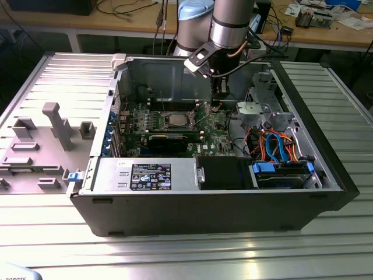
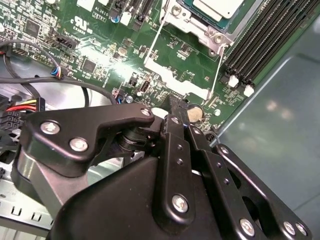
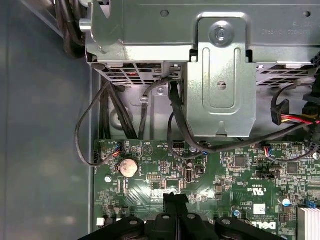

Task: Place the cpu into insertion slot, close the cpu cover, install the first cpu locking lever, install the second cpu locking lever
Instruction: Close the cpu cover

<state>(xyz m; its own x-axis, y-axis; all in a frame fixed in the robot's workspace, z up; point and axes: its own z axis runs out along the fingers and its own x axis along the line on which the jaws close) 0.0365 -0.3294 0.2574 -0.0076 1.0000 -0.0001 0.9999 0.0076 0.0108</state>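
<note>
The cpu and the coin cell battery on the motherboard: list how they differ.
Shape: the cpu is square, the coin cell battery round. Size: the cpu is clearly larger than the battery. Setting: the cpu sits in the metal-rimmed insertion slot, the battery out on the board by the gripper. Both have metallic tops and sit on the green motherboard.

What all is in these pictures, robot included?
Table: one, silvery, ribbed, under everything.
Computer case: one, black, open, on the table.
Circuit board: one, green, inside the case.
Chip: one, silvery, mid-board.
Coin battery: one, silver, near the board's edge.
Cables: several, orange and blue, in the case at the exterior view's right.
Grey blocks: several, on the table at the exterior view's left.
Robot arm: one, silver-grey, reaching into the case.
End effector: one, black, shut, low over the board.
</note>
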